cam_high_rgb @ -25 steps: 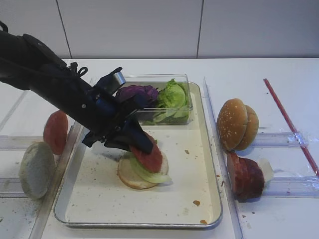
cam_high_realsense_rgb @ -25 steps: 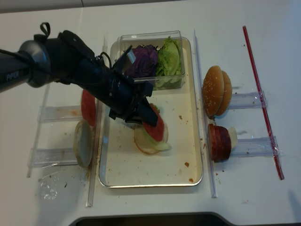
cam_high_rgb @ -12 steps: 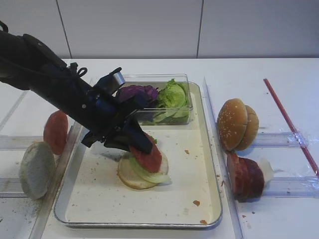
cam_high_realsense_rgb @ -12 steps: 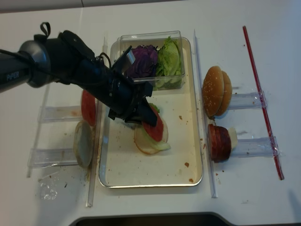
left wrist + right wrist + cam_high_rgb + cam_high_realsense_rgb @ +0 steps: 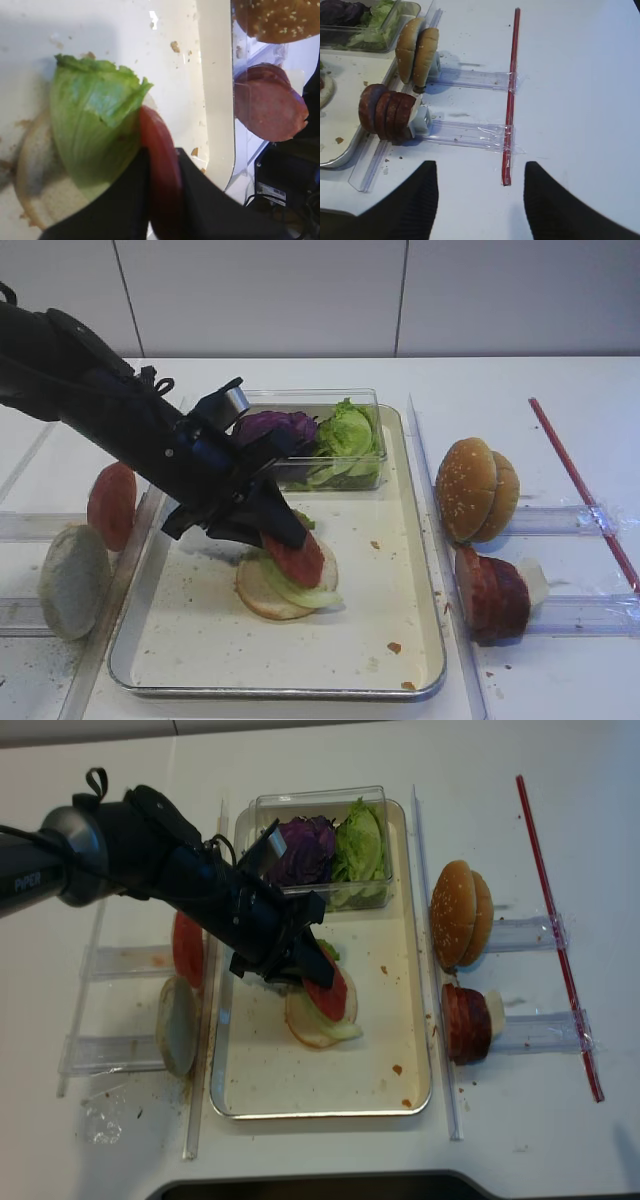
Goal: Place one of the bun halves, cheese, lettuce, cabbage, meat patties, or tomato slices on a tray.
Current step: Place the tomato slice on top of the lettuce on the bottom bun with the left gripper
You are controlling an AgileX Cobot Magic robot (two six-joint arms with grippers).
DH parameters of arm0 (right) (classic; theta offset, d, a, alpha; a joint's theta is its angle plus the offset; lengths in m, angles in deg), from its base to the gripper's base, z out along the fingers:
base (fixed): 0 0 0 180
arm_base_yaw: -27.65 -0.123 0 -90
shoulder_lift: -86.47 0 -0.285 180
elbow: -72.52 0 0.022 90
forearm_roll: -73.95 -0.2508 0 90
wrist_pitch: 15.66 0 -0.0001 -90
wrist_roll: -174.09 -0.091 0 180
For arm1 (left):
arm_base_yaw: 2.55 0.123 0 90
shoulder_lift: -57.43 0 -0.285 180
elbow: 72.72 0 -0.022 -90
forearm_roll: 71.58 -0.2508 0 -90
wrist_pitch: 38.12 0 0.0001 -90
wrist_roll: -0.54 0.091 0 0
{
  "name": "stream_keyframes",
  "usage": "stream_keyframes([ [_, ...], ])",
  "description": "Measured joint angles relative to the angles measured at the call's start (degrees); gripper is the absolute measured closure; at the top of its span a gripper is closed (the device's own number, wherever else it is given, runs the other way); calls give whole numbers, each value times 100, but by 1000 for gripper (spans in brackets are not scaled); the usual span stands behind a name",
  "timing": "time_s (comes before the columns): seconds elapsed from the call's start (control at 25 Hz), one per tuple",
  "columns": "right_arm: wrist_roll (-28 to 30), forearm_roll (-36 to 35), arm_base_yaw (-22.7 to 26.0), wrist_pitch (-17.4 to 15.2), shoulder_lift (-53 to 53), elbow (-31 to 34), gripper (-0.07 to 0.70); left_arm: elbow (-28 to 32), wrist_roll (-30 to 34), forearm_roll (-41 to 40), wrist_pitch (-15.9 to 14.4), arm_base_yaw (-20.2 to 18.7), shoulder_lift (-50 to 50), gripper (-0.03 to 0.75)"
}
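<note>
A pale bun half (image 5: 260, 595) lies on the metal tray (image 5: 352, 642) with a lettuce leaf (image 5: 308, 594) on top of it. My left gripper (image 5: 284, 536) reaches down over them and is shut on a tomato slice (image 5: 298, 559). The slice is tilted, and its lower edge rests against the lettuce. In the left wrist view the tomato slice (image 5: 159, 165) stands edge-on between the two black fingers (image 5: 125, 205), right beside the lettuce leaf (image 5: 92, 125). My right gripper (image 5: 480, 197) hovers open over bare table to the right of the tray, with nothing between its fingers.
A clear box (image 5: 372, 405) at the tray's far end holds purple cabbage (image 5: 275, 426) and lettuce (image 5: 346, 432). Right of the tray, racks hold sesame buns (image 5: 476, 490), meat patties (image 5: 491, 593) and cheese (image 5: 534, 580). On the left stand a tomato slice (image 5: 112, 505) and a pale bun half (image 5: 72, 582). A red strip (image 5: 580, 485) lies far right.
Almost nothing differs: the left gripper stays over the bun and lettuce with the tomato slice between its jaws. The right arm has not moved.
</note>
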State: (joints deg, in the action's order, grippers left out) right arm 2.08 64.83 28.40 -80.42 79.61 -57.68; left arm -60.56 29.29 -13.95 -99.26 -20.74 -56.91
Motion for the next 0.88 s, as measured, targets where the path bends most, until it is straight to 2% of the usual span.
stream_keyframes([
  [0.4,-37,37,0,0,0,0,234,0,-377,-140,-188,0,-9,538],
  [0.64,-46,37,0,0,0,0,234,0,-795,-444,-255,0,-9,529],
  [0.88,-58,47,0,0,0,0,234,0,-926,-486,-340,0,-9,528],
])
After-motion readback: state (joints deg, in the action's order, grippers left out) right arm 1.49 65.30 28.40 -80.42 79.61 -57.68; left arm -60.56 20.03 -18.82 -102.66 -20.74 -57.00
